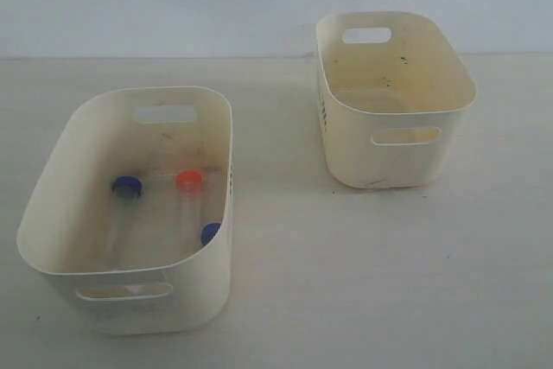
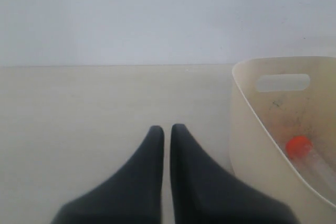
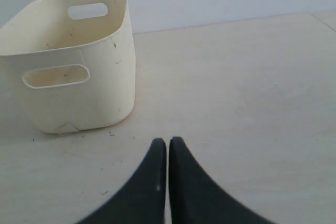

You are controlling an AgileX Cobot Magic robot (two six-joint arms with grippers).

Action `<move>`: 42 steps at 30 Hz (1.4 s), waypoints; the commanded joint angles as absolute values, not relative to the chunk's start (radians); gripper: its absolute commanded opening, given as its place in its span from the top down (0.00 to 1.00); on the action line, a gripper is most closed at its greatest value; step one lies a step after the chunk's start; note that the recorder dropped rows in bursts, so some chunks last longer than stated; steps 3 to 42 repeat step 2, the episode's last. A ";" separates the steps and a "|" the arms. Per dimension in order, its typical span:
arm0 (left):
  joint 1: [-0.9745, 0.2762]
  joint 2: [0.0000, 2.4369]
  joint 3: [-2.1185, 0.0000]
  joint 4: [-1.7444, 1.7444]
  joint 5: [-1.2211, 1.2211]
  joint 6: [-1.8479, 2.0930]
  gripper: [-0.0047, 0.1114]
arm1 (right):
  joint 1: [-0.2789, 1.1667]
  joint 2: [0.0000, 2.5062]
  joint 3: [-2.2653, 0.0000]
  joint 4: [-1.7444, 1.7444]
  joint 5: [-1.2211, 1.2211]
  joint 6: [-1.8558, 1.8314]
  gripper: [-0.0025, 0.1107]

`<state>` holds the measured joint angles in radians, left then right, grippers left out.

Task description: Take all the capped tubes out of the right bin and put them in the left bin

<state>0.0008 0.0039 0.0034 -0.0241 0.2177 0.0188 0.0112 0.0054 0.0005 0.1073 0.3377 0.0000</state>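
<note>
While three tubes point(image 1: 189, 182) lie in the left bin point(image 1: 54, 186), only wrist views show the left gripper point(image 2: 167, 128) and right gripper point(image 3: 168, 141), both pressed together.

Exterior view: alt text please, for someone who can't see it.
Two cream plastic bins sit on a pale table. The nearer left bin holds an orange-capped tube and two blue-capped tubes; the farther right bin shows no tubes. No arms are in view.

Cream left bin point(image 1: 200, 287) and right bin point(image 1: 406, 166).
Left floor dark-speckled; capped tubes point(image 1: 189, 181) clear, two blue caps, one orange-red.
</note>
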 commanded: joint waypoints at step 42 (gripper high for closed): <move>0.001 0.000 0.000 -0.026 0.209 0.017 0.92 | 0.009 0.000 0.000 0.096 0.333 -0.006 0.97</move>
